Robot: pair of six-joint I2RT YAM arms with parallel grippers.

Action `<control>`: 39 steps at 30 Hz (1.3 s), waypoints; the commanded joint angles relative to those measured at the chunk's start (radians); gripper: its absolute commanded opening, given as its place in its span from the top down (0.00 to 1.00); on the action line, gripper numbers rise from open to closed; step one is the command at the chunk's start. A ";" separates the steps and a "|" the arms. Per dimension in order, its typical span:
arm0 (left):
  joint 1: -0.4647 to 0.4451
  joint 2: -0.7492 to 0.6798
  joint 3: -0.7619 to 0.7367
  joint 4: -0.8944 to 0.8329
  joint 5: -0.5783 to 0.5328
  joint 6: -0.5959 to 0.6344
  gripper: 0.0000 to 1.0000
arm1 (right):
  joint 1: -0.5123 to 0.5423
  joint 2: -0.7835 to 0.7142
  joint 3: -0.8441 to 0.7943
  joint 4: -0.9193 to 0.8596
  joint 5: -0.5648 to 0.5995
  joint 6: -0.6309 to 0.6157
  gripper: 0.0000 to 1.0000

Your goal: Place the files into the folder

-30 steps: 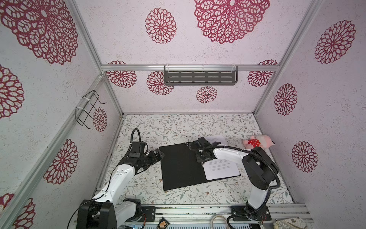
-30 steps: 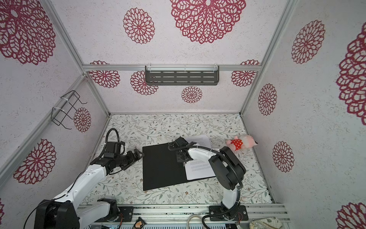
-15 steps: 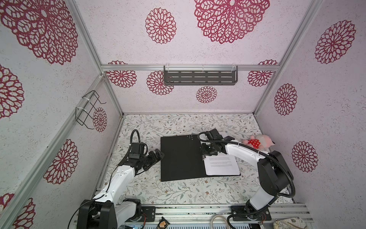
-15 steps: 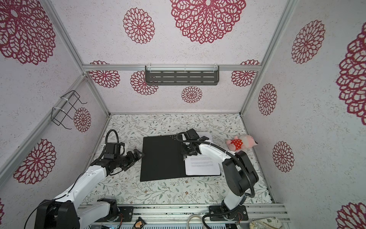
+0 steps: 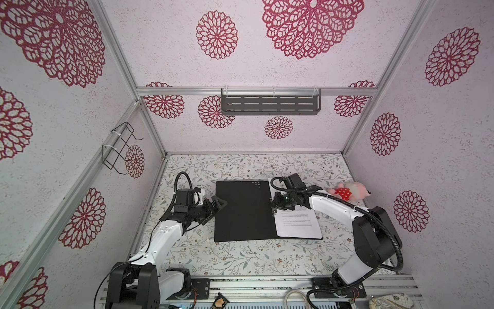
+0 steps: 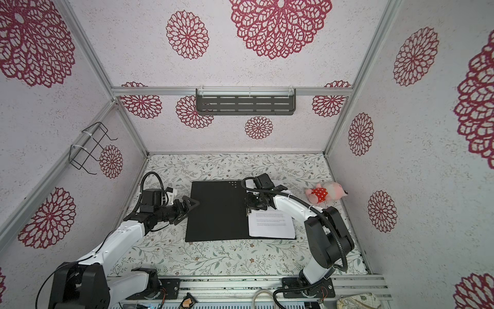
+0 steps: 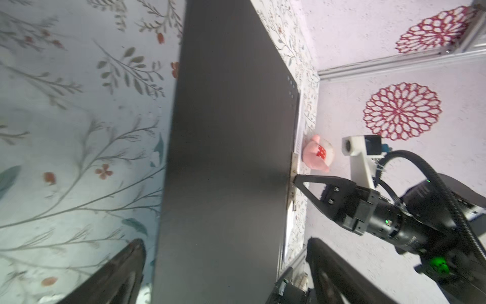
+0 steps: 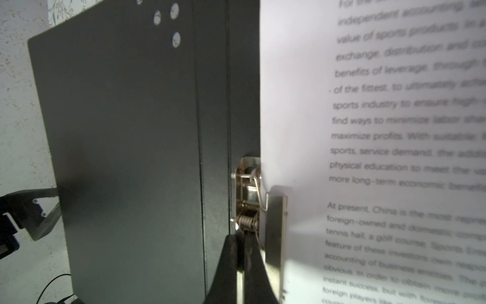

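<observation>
Showing the folder (image 5: pixel 243 211) lying open on the floral-patterned table (image 5: pixel 240 256) with its spine raised off it, black inner face up, with the files (image 5: pixel 296 224) stacked on its right half, their left margin against the spine. The right gripper (image 5: pixel 273 207) has its jaws pressed together, with its tips at the metal spine clip (image 8: pixel 249 200), whose spring and plate show in the right wrist view; whether the tips pinch any part of it cannot be told. In both top views this gripper and its arm cover the upper part of the sheets. The left gripper (image 5: pixel 222 204) stands spread wide at the folder's left edge, holding nothing; contact with the cover cannot be confirmed. A pink plush toy (image 5: pixel 347 191) in a red dotted garment lies on the table to the right of the folder, apart from it. A dark slotted shelf (image 5: pixel 270 104) hangs on the rear wall and a wire basket (image 5: pixel 119 147) on the left wall. Small round holes (image 8: pixel 171 23) pierce the left cover's far corner near the spine. Legible on the top sheet, partly blurred: "sports industry", "maximize profits", "physical education", "At present, China", "tennis hall, a golf course".
</observation>
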State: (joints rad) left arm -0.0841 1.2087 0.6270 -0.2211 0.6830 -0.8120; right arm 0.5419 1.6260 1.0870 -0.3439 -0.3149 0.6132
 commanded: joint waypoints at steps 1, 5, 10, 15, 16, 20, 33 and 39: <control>0.006 0.023 0.013 0.114 0.135 -0.035 0.01 | -0.004 -0.055 0.002 0.063 -0.042 0.022 1.00; 0.006 0.005 0.015 0.183 0.176 -0.072 0.02 | -0.005 -0.051 -0.009 0.067 -0.034 0.021 1.00; 0.006 -0.033 0.047 0.139 0.174 -0.070 0.01 | -0.001 -0.014 -0.018 0.090 -0.016 0.025 1.00; 0.004 -0.078 0.087 0.027 0.154 0.007 0.01 | 0.052 0.064 0.011 0.128 0.033 0.060 1.00; 0.004 -0.084 0.089 0.026 0.159 0.007 0.01 | 0.062 0.081 0.013 0.145 0.041 0.078 1.00; 0.004 -0.098 0.099 0.013 0.181 0.008 0.01 | 0.119 0.163 0.040 0.201 0.081 0.145 1.00; -0.001 -0.131 0.141 -0.027 0.196 0.016 0.02 | 0.244 0.350 0.174 0.307 0.137 0.329 1.00; -0.002 -0.142 0.188 -0.060 0.194 0.024 0.01 | 0.300 0.445 0.284 0.315 0.151 0.361 0.93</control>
State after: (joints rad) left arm -0.0841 1.0866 0.7837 -0.2642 0.8566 -0.8112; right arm 0.8089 2.0411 1.3109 -0.0605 -0.1818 0.9363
